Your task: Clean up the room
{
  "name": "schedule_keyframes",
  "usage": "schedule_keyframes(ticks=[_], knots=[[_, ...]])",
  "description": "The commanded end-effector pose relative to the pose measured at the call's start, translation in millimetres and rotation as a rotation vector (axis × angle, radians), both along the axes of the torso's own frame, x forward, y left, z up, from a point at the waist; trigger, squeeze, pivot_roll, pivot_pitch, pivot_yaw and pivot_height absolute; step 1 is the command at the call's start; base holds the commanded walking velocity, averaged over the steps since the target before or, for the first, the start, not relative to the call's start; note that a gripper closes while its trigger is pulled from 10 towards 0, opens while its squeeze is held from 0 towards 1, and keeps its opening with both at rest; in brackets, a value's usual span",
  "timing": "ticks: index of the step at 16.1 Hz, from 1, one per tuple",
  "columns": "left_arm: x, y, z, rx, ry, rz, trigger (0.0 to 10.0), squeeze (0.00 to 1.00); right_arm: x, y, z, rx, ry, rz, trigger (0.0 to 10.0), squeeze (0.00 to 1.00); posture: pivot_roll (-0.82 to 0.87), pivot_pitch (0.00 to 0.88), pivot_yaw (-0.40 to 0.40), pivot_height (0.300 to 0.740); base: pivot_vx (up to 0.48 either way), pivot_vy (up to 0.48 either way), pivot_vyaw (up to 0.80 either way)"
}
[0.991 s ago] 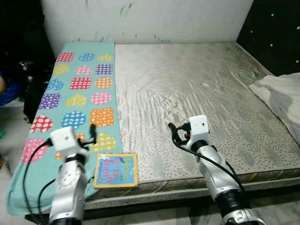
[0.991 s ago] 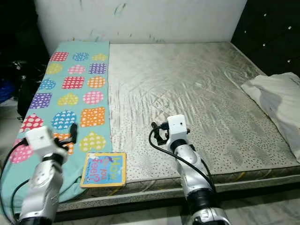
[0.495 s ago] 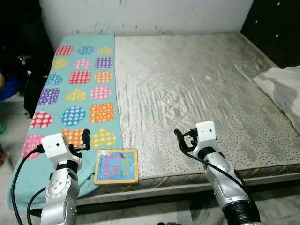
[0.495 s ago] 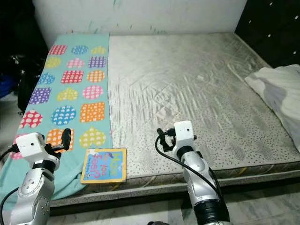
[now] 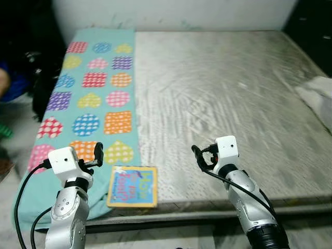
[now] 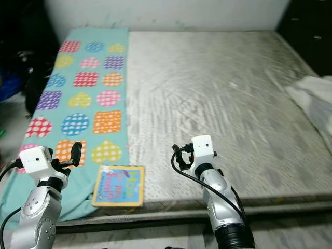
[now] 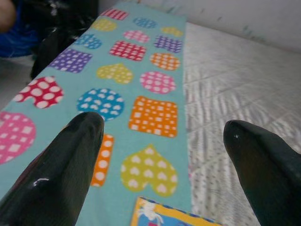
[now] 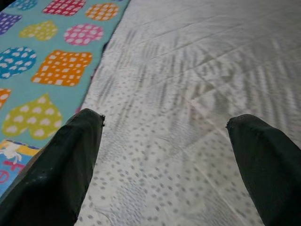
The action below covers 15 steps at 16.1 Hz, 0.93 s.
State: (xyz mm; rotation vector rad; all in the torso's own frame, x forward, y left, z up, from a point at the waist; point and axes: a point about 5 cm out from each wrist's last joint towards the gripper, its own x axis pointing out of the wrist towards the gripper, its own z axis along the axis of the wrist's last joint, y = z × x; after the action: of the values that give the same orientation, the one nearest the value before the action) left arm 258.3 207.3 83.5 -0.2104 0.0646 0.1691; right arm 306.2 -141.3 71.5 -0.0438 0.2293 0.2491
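A children's picture book [image 5: 132, 186] lies flat at the near edge of the bed, half on the teal blanket [image 5: 98, 93] with its coloured hearts and squares, half on the grey mattress [image 5: 223, 88]. My left gripper [image 5: 98, 154] hovers open just left of the book, over the blanket; its black fingers [image 7: 70, 160] frame the book's top edge [image 7: 164, 214]. Over the mattress to the right of the book, my right gripper [image 5: 198, 155] is open and holds nothing. One corner of the book [image 8: 11, 160] lies beside its fingers [image 8: 70, 155].
White bedding [image 5: 319, 93] is bunched at the bed's right edge. Dark bags and clutter [image 5: 36, 78] stand on the floor left of the bed. A white wall [image 5: 171, 13] runs behind the bed. The bed's front edge [image 5: 207, 207] is just below both grippers.
The whole picture has shifted and blurred as the camera moved. Both grippers stay open in much the same pose, and the book lies where it was.
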Motion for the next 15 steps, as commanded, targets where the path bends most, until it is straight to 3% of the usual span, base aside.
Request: schedule_keyframes(ticks=[1,15], knots=[[-0.3,1.7,1.4,0.003,0.005,0.004,10.0,0.0,1.4,0.4,4.6,0.005,-0.01,-0.001,10.0,0.0,-0.1,0.161,-0.01,0.74,0.311,0.0,0.0],[5.0,2.0,0.3,-0.002,0.029,0.037,10.0,0.0,6.8,-0.1,8.0,-0.002,-0.023,-0.014,10.0,0.0,-0.09,0.146,-0.009,0.74,0.0,0.0,0.0]])
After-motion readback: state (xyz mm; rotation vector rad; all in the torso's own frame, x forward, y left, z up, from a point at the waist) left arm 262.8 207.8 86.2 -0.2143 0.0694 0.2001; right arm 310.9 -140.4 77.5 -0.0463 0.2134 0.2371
